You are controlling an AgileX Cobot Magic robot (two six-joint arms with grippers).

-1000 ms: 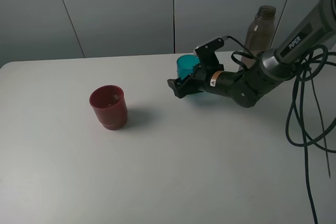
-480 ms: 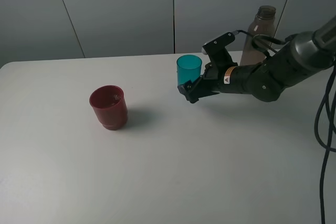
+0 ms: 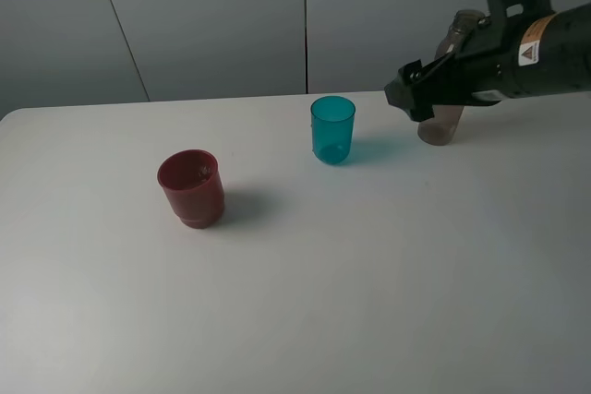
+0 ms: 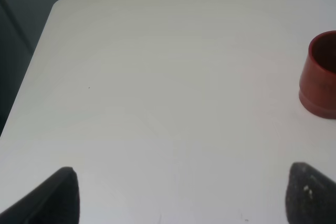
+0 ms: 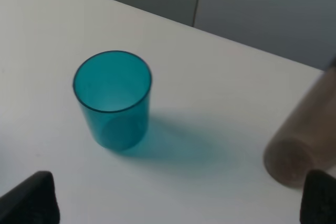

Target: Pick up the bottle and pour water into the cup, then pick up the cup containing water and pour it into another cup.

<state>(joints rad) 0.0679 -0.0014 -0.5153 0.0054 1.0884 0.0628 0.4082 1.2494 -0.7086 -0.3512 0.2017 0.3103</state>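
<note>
A white bench (image 3: 305,302) fills most of the room in front of me. Its top is smooth and matte, and its far left corner is rounded (image 4: 59,3). Behind the bench stands a grey wall (image 3: 212,16) made of flat panels, with thin dark seams between them; one seam runs straight up and others lean a little. Soft shadows lie on the bench top.

Teal cup (image 3: 332,130) upright on white counter (image 3: 305,292), free of contact. Red cup (image 3: 191,188) upright, well apart toward the left. Right gripper (image 3: 413,99) raised above the counter, in front of the grey-brown bottle (image 3: 445,110), which stands near the back edge, partly hidden.
</note>
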